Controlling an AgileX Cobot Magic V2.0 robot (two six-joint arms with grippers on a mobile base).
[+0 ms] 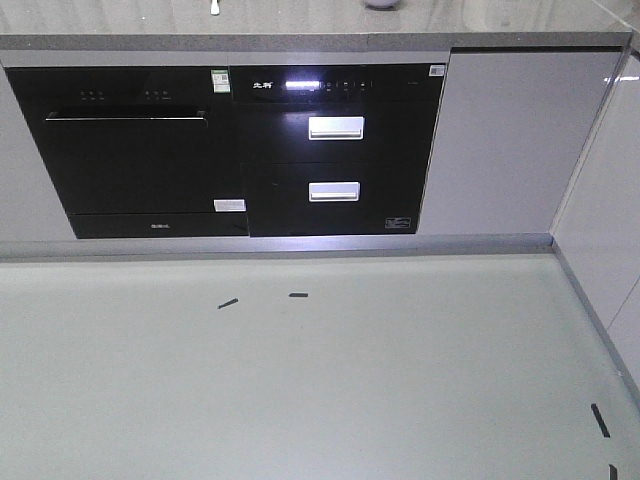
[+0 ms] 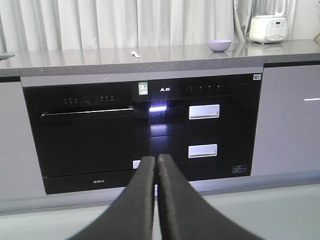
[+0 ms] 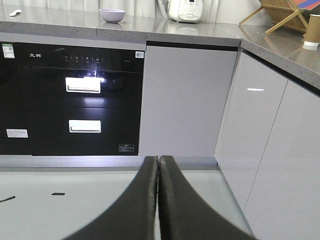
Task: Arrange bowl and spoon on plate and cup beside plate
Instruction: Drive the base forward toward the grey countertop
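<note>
- The left end effector (image 2: pixel 156 159) hangs low in front of the cabinet fronts. Its two dark fingers are pressed together along their length and grip nothing.
- A black dishwasher (image 2: pixel 85 145) fills the left of the cabinet run, under the grey worktop (image 2: pixel 75 62).
- The spoon (image 2: pixel 135 54) lies flat on the worktop above the dishwasher's right edge, about midway across its depth. Its long axis runs roughly near to far, with the near end slanting slightly right in the left wrist view. It is too small to tell which end is the handle.
- The bowl (image 2: pixel 219 45) stands upright, mouth up, to the right of the spoon and well apart from it. It sits above the black unit with two silver-handled drawers (image 2: pixel 204 130).
- A white rice cooker (image 2: pixel 267 27) stands right of the bowl, at the far edge against the curtains (image 2: pixel 125 22).
- A wooden rack (image 3: pixel 282 15) sits where the worktop turns the corner.
- The cup (image 3: pixel 313 31) stands on the right-hand wing of the worktop, its white band at the bottom, just beside the rack and far from the bowl and spoon.
- The right end effector (image 3: pixel 158 159) is also low, over the pale floor (image 1: pixel 300 380) with its short black tape marks (image 1: pixel 228 303). Its fingers are closed tight on each other and hold nothing.
</note>
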